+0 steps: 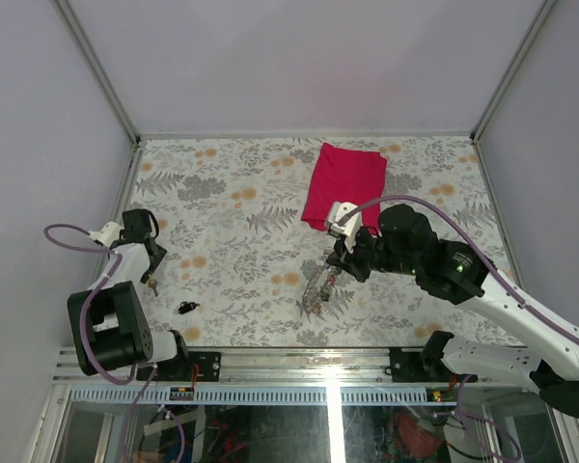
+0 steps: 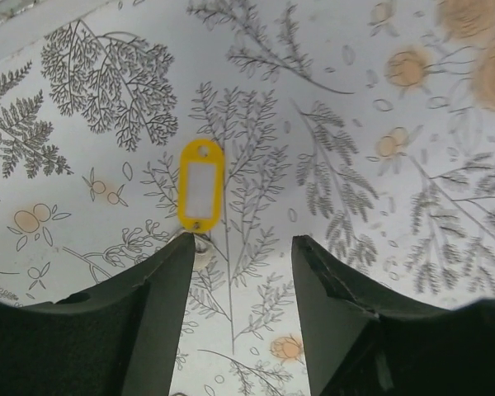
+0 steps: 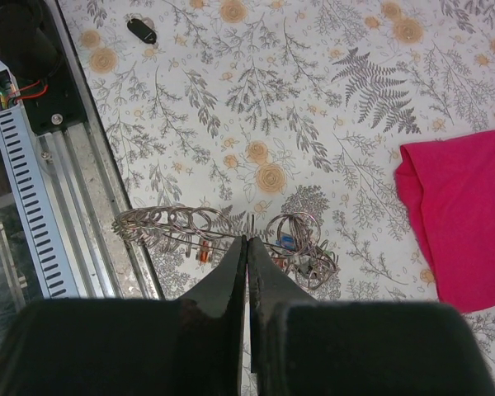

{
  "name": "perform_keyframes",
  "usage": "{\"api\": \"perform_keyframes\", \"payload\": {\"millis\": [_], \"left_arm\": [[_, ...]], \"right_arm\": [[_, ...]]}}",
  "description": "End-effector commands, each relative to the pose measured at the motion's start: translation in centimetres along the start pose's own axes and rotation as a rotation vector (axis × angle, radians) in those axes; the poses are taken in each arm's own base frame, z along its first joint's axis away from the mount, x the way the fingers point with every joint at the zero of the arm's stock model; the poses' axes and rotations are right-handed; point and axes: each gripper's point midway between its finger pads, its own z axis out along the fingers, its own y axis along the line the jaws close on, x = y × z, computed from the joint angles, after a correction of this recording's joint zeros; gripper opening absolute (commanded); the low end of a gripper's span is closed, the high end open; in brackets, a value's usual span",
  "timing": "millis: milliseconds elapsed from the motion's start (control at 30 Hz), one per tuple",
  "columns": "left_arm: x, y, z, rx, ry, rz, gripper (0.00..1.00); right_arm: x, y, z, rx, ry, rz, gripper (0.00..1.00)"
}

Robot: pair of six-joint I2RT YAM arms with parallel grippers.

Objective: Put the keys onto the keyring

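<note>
Our left gripper (image 2: pixel 243 247) stood spread with the yellow-tagged key (image 2: pixel 200 186) just outside one finger, so closing could have missed it. Our right gripper (image 3: pixel 247 241), pressed together, held the keyring (image 3: pixel 173 223) high over the table (image 3: pixel 330 124).

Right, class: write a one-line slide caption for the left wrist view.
Open left gripper over the floral table, yellow key tag lying by one fingertip.

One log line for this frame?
left gripper: open, by yellow key tag | right gripper: shut on keyring | black key: loose on table
</note>
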Motion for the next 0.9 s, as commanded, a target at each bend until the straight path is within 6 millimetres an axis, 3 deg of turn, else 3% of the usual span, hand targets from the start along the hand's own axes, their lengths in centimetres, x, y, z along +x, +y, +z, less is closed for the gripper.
{"api": "perform_keyframes", "payload": {"millis": [0, 167, 400, 700, 867], "left_arm": [[0.6, 1.5, 1.4, -0.080, 0.010, -0.013, 0.51], [1.3, 2.3, 1.9, -0.110, 0.025, 0.004, 0.51], [0.7, 3.0, 1.6, -0.139, -0.005, -0.008, 0.51], [-1.8, 2.3, -1.3, -0.043, -0.120, -0.072, 0.43], [-0.2, 3.7, -0.7, -0.086, -0.079, -0.099, 0.44]], "right_arm": [[-4.5, 0.1, -0.8, -0.014, -0.124, -0.029, 0.00], [-4.5, 0.2, -0.4, -0.021, -0.116, -0.023, 0.00], [-4.7, 0.5, 0.0, -0.045, -0.113, -0.015, 0.00], [-4.5, 0.7, 0.1, -0.056, -0.107, -0.019, 0.00], [-4.5, 0.8, 0.1, -0.064, -0.108, -0.018, 0.00]]}}
